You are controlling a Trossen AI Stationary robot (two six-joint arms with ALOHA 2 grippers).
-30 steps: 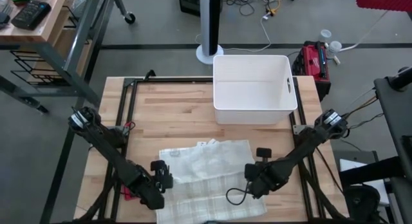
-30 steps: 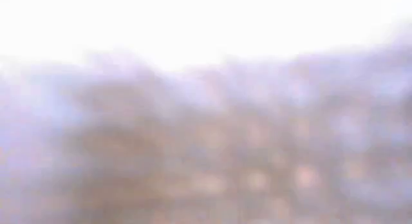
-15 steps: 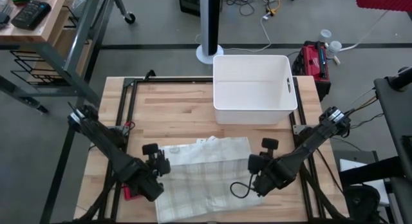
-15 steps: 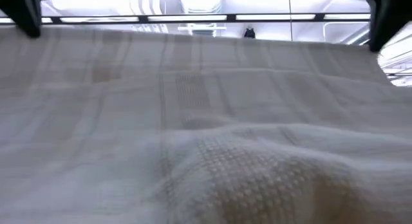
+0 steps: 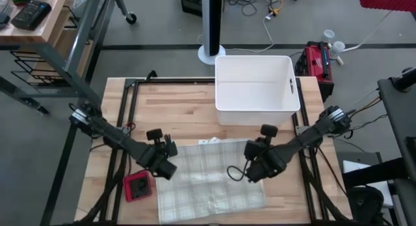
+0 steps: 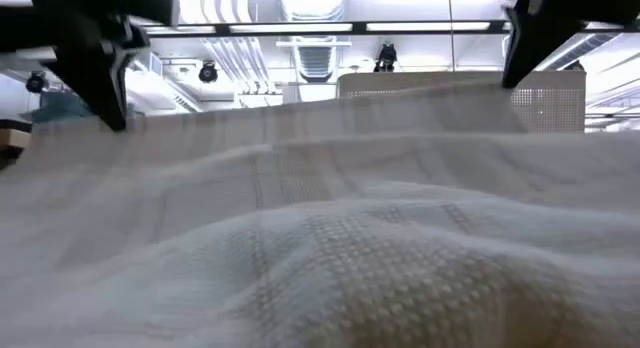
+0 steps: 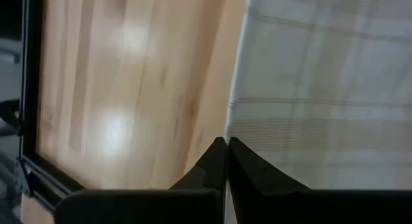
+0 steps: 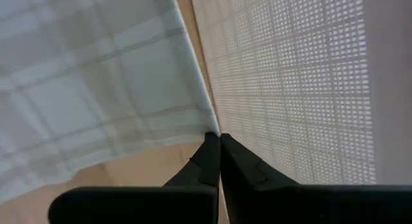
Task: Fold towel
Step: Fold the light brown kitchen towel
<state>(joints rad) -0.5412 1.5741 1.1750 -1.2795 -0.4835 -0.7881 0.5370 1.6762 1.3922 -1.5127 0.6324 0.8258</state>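
Note:
The towel (image 5: 211, 180) is pale with a faint check and lies spread over the table's near middle. In the low view its far edge (image 6: 320, 113) is raised and stretched between my two grippers, and the cloth slopes down from there toward the near edge. My left gripper (image 5: 171, 160) (image 6: 118, 120) is shut on the raised edge's left corner. My right gripper (image 5: 252, 162) (image 6: 512, 80) is shut on its right corner. My left gripper pinches the towel's far left corner (image 7: 233, 129) between its two fingertips, slanting down from the table's far left. The corner is lifted off the wood and the cloth runs away from it toward the near edge. How many layers it holds I cannot tell. My right gripper pinches the towel's far right corner (image 8: 207, 124) at its fingertips, slanting down from the table's far right. That corner is lifted too. The edge (image 6: 400, 100) between the two corners is drawn nearly straight, while the towel's near part (image 5: 214, 210) rests on the table.
A white bin (image 5: 257, 89) stands at the table's far middle, just beyond the towel. A small red and black device (image 5: 138, 186) lies on the table left of the towel. Bare wood (image 5: 169, 112) lies between the bin and the left arm.
Both grippers have risen and gone toward the table's far edge, staying shut and tipping further down. The towel edge they hold has come up and been carried with them, drawn straighter between them. The red device, earlier under the left arm, now shows.

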